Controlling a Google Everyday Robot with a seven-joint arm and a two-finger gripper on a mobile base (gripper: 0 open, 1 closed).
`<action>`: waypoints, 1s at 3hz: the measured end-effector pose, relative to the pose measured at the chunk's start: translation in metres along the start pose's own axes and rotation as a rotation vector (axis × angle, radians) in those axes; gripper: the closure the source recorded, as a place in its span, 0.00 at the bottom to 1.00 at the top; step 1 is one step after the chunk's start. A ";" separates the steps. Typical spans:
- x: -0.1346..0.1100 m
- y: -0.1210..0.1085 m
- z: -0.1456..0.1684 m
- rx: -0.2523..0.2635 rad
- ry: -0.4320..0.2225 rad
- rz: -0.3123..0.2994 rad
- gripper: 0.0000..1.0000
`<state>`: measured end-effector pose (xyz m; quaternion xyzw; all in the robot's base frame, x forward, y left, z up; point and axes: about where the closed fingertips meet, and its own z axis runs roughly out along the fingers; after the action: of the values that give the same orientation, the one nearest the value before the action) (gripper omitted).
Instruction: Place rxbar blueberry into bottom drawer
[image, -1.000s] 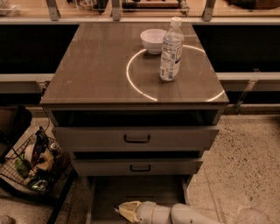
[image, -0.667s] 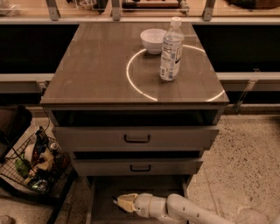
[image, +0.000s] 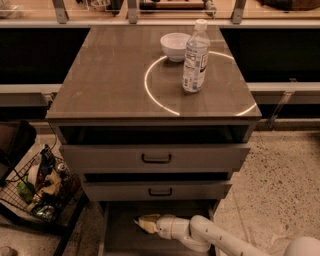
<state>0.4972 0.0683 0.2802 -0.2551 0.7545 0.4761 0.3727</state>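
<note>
- cabinet (image: 115, 85): directly above and behind the gripper; a bright ring of light (image: 148, 90) on its top.
- bottom drawer (image: 120, 237): pulled out at floor level, the gripper sits inside it, over the dark tray floor near the middle.
- two upper drawers (image: 100, 157): just above the gripper, both partly out, dark handles facing the camera.
- arm (image: 215, 237): white, comes in from the lower right behind the gripper and lies low across the drawer's right half.
- wire basket (image: 15, 204): on the floor well to the left of the gripper, full of mixed items.
- water bottle (image: 195, 57): upright on the cabinet top, far above the gripper, inside the ring.
- bowl (image: 175, 46): white, just beside the bottle, on its left and further back.
- gripper (image: 141, 222): tan tip pointing left, low in the drawer; can't tell if spread or pressed together.
- rxbar blueberry: not distinguishable, so can't tell whether it is at the gripper or on the tray.
</note>
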 end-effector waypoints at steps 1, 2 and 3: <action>0.019 -0.027 -0.003 0.053 0.043 0.008 1.00; 0.042 -0.048 -0.011 0.116 0.059 0.039 1.00; 0.044 -0.049 -0.011 0.118 0.060 0.042 0.85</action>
<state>0.5041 0.0367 0.2222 -0.2310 0.7973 0.4306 0.3543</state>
